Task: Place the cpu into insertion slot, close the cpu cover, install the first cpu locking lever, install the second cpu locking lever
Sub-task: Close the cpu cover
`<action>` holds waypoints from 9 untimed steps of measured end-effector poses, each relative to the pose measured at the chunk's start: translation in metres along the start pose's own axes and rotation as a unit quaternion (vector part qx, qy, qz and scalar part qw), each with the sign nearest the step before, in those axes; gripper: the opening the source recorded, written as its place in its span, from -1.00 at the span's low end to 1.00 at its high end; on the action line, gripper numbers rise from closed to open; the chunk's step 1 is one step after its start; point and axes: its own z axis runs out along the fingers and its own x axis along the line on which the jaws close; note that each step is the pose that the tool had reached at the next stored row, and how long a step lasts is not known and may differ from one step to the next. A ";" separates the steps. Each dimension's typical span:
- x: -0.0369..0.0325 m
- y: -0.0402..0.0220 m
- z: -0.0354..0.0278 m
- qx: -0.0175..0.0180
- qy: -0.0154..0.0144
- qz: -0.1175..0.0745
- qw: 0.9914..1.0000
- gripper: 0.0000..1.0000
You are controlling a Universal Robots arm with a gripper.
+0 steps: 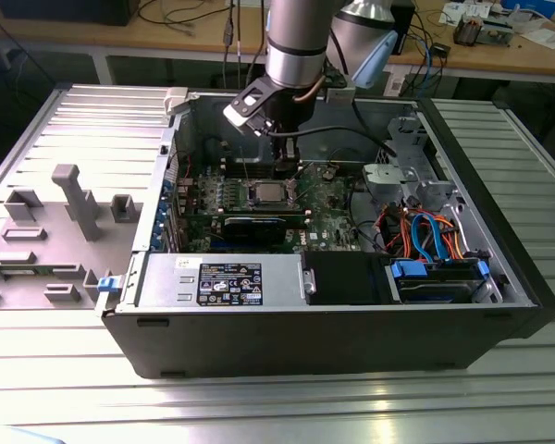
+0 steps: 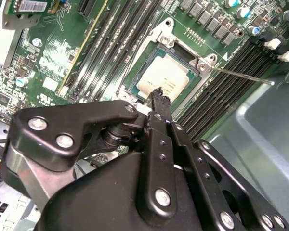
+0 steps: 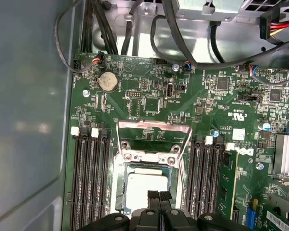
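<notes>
A workshop with cluttered benches at the back; nearer, a ribbed metal desk (image 1: 259, 407) carries an open computer case (image 1: 305, 342) lying on its side, with a grey plastic tray (image 1: 65, 231) beside it on the exterior view's left.

The arm reaches down into the far middle of the case. Its gripper (image 3: 159, 196) hangs just over the socket, and its jaws look pressed together with nothing between them.

The cpu (image 3: 145, 185) already lies flat in the insertion slot (image 3: 124, 166), silvery top up, between the banks of long memory slots. The cpu cover (image 3: 154, 126) stands folded back on the right side of the socket, with the board showing through its cut-out, so it is not closed yet.

By my judgement the chip is light, rigid and fragile on its underside, best touched only at its edges. The cover is thin, stiff sheet metal on a hinge and likely slippery, so its free far bar is the spot to push. The lever (image 2: 241, 74) is a springy thin rod, best caught near its free end.

Counted: one cpu, one slot, one cover, and one lever I can make out for sure.
</notes>
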 end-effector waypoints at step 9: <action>-0.0028 0.0039 -0.0034 0.000 0.000 0.000 1.000 -0.79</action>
